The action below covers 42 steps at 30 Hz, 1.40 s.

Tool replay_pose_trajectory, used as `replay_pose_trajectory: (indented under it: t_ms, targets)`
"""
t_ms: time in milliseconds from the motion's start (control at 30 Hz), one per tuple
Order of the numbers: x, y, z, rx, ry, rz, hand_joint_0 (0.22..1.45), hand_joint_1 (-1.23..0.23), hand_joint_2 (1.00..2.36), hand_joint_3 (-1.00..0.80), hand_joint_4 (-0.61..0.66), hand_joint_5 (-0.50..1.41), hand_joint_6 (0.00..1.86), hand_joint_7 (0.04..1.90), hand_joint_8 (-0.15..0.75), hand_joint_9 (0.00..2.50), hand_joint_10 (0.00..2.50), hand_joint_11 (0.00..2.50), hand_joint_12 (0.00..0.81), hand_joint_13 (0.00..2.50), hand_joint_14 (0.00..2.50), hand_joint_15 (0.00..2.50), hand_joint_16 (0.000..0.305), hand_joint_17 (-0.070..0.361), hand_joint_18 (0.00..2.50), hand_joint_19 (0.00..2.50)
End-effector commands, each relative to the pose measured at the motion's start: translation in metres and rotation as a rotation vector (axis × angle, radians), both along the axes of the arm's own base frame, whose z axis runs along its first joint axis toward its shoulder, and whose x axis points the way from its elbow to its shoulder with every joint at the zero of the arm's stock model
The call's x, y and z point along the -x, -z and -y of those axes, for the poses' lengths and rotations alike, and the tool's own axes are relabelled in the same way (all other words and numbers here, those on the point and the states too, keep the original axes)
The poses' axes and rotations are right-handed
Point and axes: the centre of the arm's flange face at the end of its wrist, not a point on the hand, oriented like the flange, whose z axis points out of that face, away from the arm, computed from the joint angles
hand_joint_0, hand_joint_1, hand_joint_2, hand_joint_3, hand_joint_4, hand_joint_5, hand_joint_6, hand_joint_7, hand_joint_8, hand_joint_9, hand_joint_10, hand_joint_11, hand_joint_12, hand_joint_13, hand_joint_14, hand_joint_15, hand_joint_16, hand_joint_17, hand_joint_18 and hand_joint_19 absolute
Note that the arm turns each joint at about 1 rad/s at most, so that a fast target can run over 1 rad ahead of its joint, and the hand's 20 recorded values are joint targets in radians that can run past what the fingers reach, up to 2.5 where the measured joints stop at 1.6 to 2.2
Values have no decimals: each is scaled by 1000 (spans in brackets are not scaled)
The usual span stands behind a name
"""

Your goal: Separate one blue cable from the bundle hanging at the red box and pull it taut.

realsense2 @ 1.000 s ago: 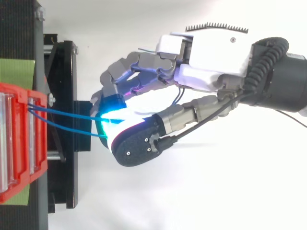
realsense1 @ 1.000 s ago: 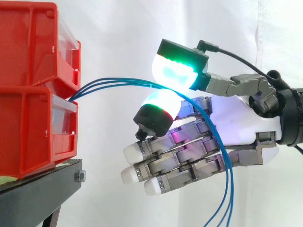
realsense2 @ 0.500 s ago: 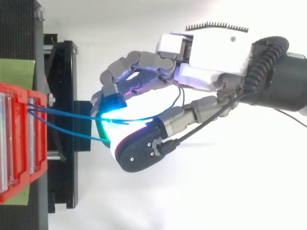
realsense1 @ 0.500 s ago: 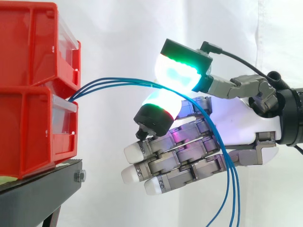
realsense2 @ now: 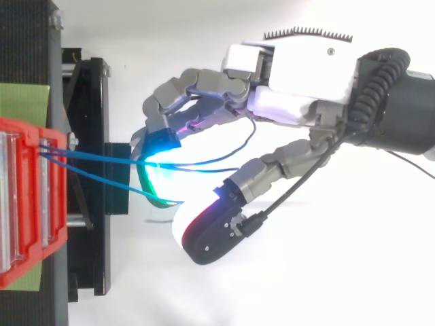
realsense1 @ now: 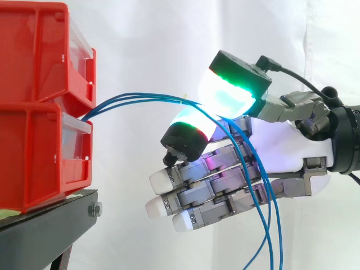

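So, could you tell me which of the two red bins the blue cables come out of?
The lower red bin: the blue cables leave at its top front edge, just beneath the upper bin.

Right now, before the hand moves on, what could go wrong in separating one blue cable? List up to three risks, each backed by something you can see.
1. The blue cables lie together over one finger pad, so closing the thumb pad may pinch the whole bundle.
2. The thumb pad stands apart from them, so nothing is gripped and they may slide off.
3. They drape across the hand and its curled fingers, and could snag on a pull away from the red bins.
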Motion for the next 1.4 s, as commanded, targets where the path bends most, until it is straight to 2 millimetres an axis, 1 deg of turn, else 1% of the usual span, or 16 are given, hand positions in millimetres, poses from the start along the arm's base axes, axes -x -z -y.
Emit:
replay_pose_trajectory:
  t_ms: [0, 33, 133, 267, 400, 500, 633, 767, 867, 900, 1000, 1067, 1167, 1267, 1300, 1367]
  targets:
    - [0, 0, 1, -1, 2, 0, 481, -839, 1000, -500, 186, -165, 874, 1242, 317, 697, 16, 524, 317, 495, 5, 134, 39, 87, 458, 110]
    - [0, 0, 1, 0, 2, 0, 483, -828, 1000, -500, 182, -165, 873, 1240, 317, 697, 16, 523, 317, 494, 5, 135, 39, 87, 458, 111]
    - [0, 0, 2, -1, 3, 0, 507, -632, 1000, -500, 181, -168, 859, 1207, 317, 697, 14, 516, 313, 487, 5, 132, 38, 85, 449, 122]
    - [0, 0, 2, 0, 3, 0, 575, -532, 1000, -500, 160, -169, 850, 1228, 305, 689, 15, 506, 299, 476, 5, 134, 35, 78, 430, 132]
    - [0, 0, 2, 0, 3, 0, 588, -524, 1002, -484, 150, -173, 849, 1242, 305, 688, 15, 519, 298, 466, 6, 136, 35, 79, 419, 143]
    - [0, 0, 0, -1, 2, 0, 591, -529, 1009, -410, 148, -176, 850, 1255, 307, 675, 17, 512, 301, 457, 5, 144, 36, 80, 407, 151]
    - [0, 0, 0, -1, 2, 0, 572, -628, 1021, -248, 174, -177, 854, 1327, 314, 667, 15, 520, 308, 445, 5, 142, 37, 83, 402, 149]
    - [0, 0, 1, 2, 2, 0, 573, -710, 1023, -190, 192, -181, 860, 1359, 308, 644, 15, 526, 314, 437, 6, 142, 38, 85, 398, 146]
    - [0, 0, 3, 2, 3, 0, 587, -743, 1020, -244, 196, -189, 873, 1304, 305, 635, 15, 521, 317, 429, 5, 142, 38, 86, 388, 151]
    - [0, 0, 4, 3, 8, 0, 583, -748, 1014, -343, 194, -188, 873, 1294, 302, 633, 15, 526, 319, 427, 6, 148, 38, 86, 387, 151]
    - [1, 1, 5, 5, 9, -4, 554, -696, 1002, -485, 190, -187, 874, 1262, 307, 633, 15, 525, 322, 430, 5, 144, 39, 88, 391, 149]
    - [2, 4, 11, 11, 18, -12, 540, -635, 1000, -500, 191, -185, 873, 1262, 310, 639, 15, 523, 326, 432, 5, 144, 40, 90, 394, 153]
    - [7, 13, 18, 21, 34, -28, 538, -476, 1000, -500, 190, -183, 871, 1251, 310, 646, 15, 518, 326, 433, 5, 144, 40, 90, 394, 154]
    - [10, 17, 24, 33, 57, -40, 551, -359, 1000, -500, 186, -181, 868, 1248, 309, 655, 16, 516, 321, 432, 6, 142, 40, 89, 392, 157]
    - [11, 18, 25, 37, 64, -45, 557, -339, 1000, -500, 186, -181, 867, 1248, 311, 660, 15, 516, 320, 434, 5, 140, 39, 89, 391, 159]
    - [11, 17, 27, 42, 73, -42, 583, -372, 1000, -500, 180, -180, 865, 1253, 306, 661, 15, 509, 314, 432, 6, 145, 38, 87, 388, 161]
